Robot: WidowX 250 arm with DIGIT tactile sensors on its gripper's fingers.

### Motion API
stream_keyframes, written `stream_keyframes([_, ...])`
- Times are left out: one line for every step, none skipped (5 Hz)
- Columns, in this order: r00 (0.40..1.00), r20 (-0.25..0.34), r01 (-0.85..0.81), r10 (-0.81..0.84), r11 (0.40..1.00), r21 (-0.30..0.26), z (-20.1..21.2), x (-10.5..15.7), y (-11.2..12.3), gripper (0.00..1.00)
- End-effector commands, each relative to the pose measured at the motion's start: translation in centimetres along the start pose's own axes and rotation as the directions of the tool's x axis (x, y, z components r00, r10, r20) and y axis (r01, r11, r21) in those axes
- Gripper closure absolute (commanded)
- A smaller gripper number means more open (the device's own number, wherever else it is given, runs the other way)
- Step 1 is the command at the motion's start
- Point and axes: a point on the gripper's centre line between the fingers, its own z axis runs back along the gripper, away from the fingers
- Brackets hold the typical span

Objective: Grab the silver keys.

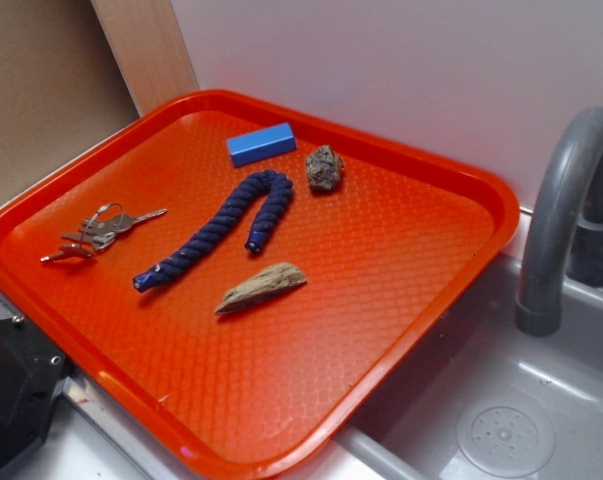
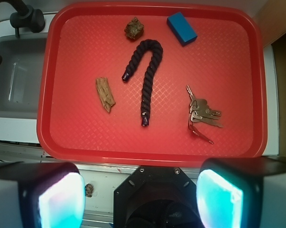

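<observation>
- My jaws [image 2: 140, 199] stand wide open and empty, their two lit pads showing at the bottom of the wrist view, held high above the near edge of the orange plastic tray [image 2: 57, 142].
- The small bunch of silver keys on a thin wire ring [image 2: 202, 114] lies flat on the tray, ahead of me and off to one side, near the tray's side edge and well apart from the twisted dark blue rope [image 2: 145, 71] in the middle.
- The bunch's long axis runs roughly away from me, blades fanned slightly.
- As I judge it, I must shift sideways over the keys, then descend with the jaws straddling the bunch across its narrow width.
</observation>
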Motion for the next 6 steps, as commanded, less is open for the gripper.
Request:
stream_keyframes([1.000, 0.000, 0.000, 0.000, 1.000, 0.000, 0.0, 0.0, 0.0, 0.00])
stream_keyframes([0.996, 0.061, -0.065, 0.059, 0.993, 0.097, -5.1, 2.5, 1.6, 0.00])
stream_keyframes([0.990, 0.008, -0.138, 0.138, 0.983, 0.118, -7.3, 6.5, 3.8, 0.00])
stream_keyframes([0.973, -0.008, -0.228, 0.232, 0.960, 0.163, -9.2, 8.4, 6.9, 0.00])
stream_keyframes([0.949, -0.105, -0.274, 0.298, 0.942, 0.191, -11.9, 6.8, 8.2, 0.00])
stream_keyframes([0.955, -0.166, -0.214, 0.246, 0.959, 0.187, -13.4, 5.0, 7.4, 0.00])
